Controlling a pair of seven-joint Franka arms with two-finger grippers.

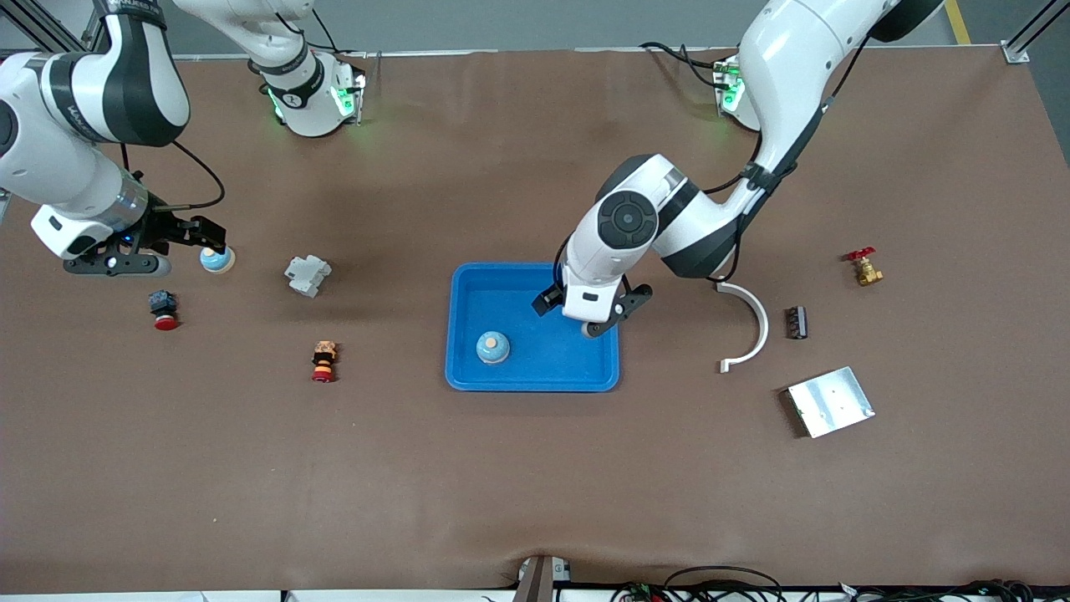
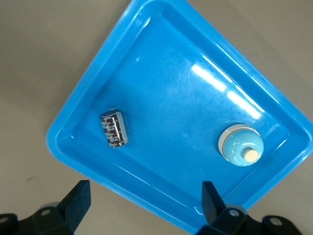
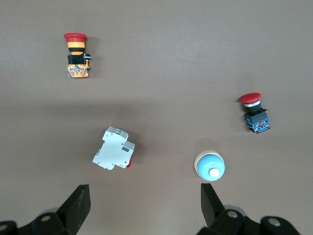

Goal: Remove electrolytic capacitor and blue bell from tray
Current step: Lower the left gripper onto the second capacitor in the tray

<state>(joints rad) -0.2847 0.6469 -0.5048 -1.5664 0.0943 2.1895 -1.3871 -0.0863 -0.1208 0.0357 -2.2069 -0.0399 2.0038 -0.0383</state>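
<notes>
Both grippers stand with their fingers spread wide and nothing between them. The left gripper (image 1: 593, 313) hangs over the blue tray (image 1: 468, 368), above the part of it toward the left arm's end of the table; in the left wrist view its fingertips (image 2: 78, 200) frame the tray's rim. Inside the tray lie a small dark capacitor (image 2: 115, 129) and a blue bell (image 1: 492, 348), well apart from each other. The right gripper (image 1: 188, 242) hovers over the table toward the right arm's end, above a second blue bell (image 1: 216, 260) that sits on the brown table (image 1: 535, 485). Near that bell stand a grey circuit breaker (image 1: 307, 275), a red push button on a blue base (image 1: 164, 310) and a red and orange push button (image 1: 323, 361). Toward the left arm's end lie a white curved bracket (image 1: 748, 326), a black ribbed part (image 1: 796, 323), a metal plate (image 1: 830, 401) and a brass valve with a red handle (image 1: 864, 267)
</notes>
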